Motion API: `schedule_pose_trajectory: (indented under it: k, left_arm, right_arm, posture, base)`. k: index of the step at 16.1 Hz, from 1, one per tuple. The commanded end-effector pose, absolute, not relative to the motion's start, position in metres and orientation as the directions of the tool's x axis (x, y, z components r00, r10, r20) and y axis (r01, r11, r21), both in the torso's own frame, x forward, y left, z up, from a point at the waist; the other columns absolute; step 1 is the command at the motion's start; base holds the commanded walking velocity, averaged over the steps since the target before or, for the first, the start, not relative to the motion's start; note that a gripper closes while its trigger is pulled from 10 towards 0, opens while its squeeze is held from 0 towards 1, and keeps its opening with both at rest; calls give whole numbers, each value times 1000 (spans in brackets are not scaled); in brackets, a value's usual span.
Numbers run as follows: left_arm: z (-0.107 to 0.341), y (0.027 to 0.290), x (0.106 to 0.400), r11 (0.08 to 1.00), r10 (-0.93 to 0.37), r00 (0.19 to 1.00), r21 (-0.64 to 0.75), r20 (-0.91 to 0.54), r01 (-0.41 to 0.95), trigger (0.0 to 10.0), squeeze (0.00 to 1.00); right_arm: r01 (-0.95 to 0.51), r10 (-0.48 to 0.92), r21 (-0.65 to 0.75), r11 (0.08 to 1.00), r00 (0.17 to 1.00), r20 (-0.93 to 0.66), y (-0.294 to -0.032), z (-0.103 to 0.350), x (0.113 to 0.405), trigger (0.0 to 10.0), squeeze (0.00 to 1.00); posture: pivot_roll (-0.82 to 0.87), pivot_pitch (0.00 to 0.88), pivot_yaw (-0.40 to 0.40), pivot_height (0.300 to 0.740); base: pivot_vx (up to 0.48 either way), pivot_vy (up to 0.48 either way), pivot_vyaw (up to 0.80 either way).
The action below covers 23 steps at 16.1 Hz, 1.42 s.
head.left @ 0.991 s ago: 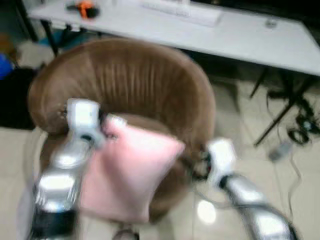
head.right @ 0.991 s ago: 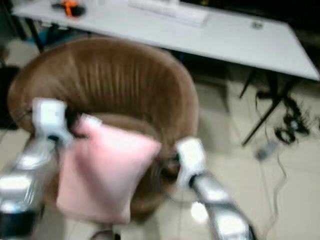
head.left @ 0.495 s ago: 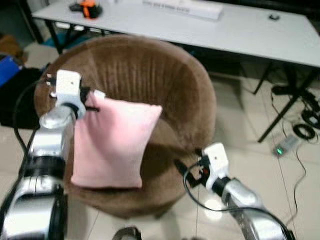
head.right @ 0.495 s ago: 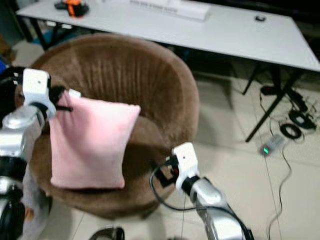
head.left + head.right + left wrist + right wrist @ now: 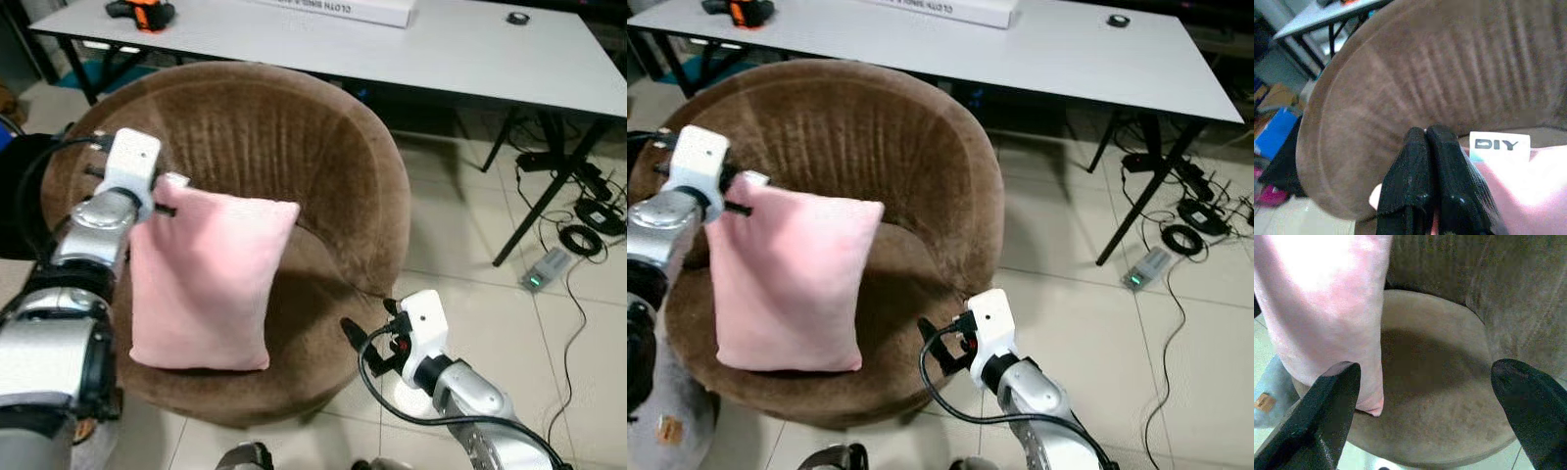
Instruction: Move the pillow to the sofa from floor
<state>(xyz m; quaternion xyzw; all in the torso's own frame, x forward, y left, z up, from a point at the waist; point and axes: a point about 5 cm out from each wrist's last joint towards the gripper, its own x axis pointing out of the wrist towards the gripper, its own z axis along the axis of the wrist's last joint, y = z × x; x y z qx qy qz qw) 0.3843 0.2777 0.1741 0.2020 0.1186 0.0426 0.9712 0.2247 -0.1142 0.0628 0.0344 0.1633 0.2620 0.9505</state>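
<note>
From the head views, the pink pillow [image 5: 211,279] hangs over the seat of the round brown sofa [image 5: 294,147]. The left gripper [image 5: 162,199] pinches it by its top corner, and the bottom edge looks like it touches the front of the seat, though that is hard to tell. The pillow droops and folds, so it is soft and light. A pinch at a corner is enough to carry it, but it may swing or slip. The right gripper [image 5: 939,345] waits low by the front of the sofa, with its fingers apart and nothing in them.

Behind the sofa is a white table [image 5: 460,49] with an orange tool [image 5: 147,10] and a long white box [image 5: 338,10]. Cables [image 5: 588,220] lie on the tiled floor [image 5: 470,274] to the right. Nothing stands between the pillow and the seat.

In the left wrist view, the black fingers [image 5: 1415,186] are pressed together on the pillow corner, next to a white tag [image 5: 1500,146].

In the right wrist view, the two fingers [image 5: 1327,406] are wide apart. The pillow hangs over the bare seat cushion [image 5: 1440,396].
</note>
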Motion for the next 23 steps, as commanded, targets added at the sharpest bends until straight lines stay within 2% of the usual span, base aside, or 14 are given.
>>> schedule_pose_trajectory:
  k: [1,4,5,14,23]
  left_arm:
    - [188,284,387,908,170,972,409,-162,-90,0,0]
    - [180,288,384,896,218,958,426,-187,-121,0,0]
    - [178,289,383,905,232,953,402,-197,-138,10000,1000]
    - [183,287,386,901,267,944,399,-193,-173,10000,1000]
    - [185,273,392,910,221,955,395,-200,-127,10000,1000]
  right_arm:
    - [-481,499,135,866,819,-283,-114,66,223,10000,67]
    - [-477,496,136,868,821,-283,-114,67,223,10000,71]
    - [-476,495,136,869,821,-284,-114,67,222,10000,67]
    - [-460,481,141,876,822,-305,-118,65,211,10000,67]
    - [-422,439,123,898,847,-300,-120,66,214,10000,67]
  posture:
    - [-93,102,11,740]
    - [-102,108,10,740]
    - [-106,112,9,740]
    - [-141,141,3,740]
    - [-141,135,13,740]
  base:
    - [0,0,0]
    - [0,0,0]
    - [0,0,0]
    - [0,0,0]
    - [0,0,0]
